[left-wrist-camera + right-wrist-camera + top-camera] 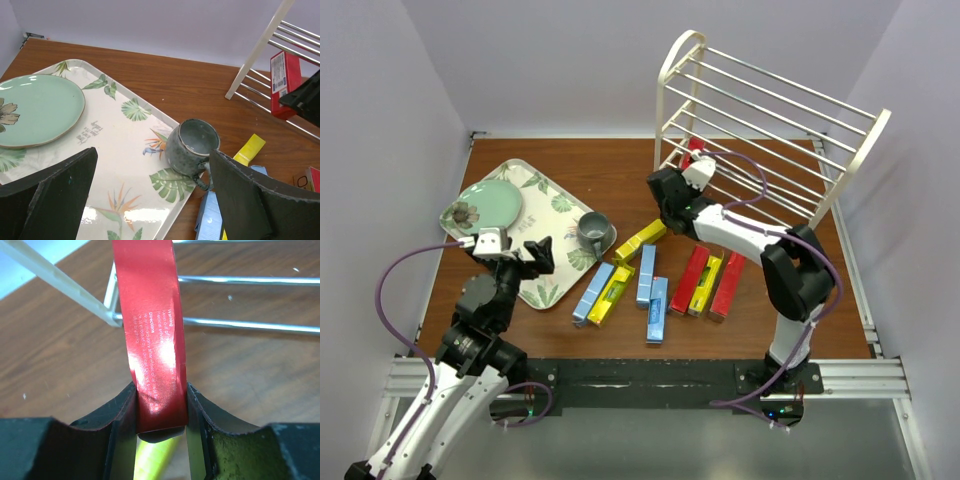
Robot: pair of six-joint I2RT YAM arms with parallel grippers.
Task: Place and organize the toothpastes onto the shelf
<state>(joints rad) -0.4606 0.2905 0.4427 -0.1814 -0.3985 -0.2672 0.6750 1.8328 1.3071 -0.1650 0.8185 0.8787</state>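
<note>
My right gripper (696, 166) is shut on a red toothpaste (697, 147), holding it at the left front corner of the cream-white shelf (840, 165), by the lowest tier. In the right wrist view the red box (152, 335) is clamped between my fingers (125, 415), with shelf rods (240, 325) just beyond. The other toothpastes lie loose on the table: yellow (640, 242), blue (593, 292), yellow (611, 295), blue (646, 275), blue (657, 308), red (690, 280), yellow (706, 284), red (728, 285). My left gripper (525, 255) is open and empty above the tray.
A leaf-patterned tray (545, 195) lies at the left with a green plate (482, 208) on it. A grey mug (594, 232) stands at the tray's right edge; the left wrist view shows it (192, 147) just ahead of my open fingers (250, 195). Walls enclose the table.
</note>
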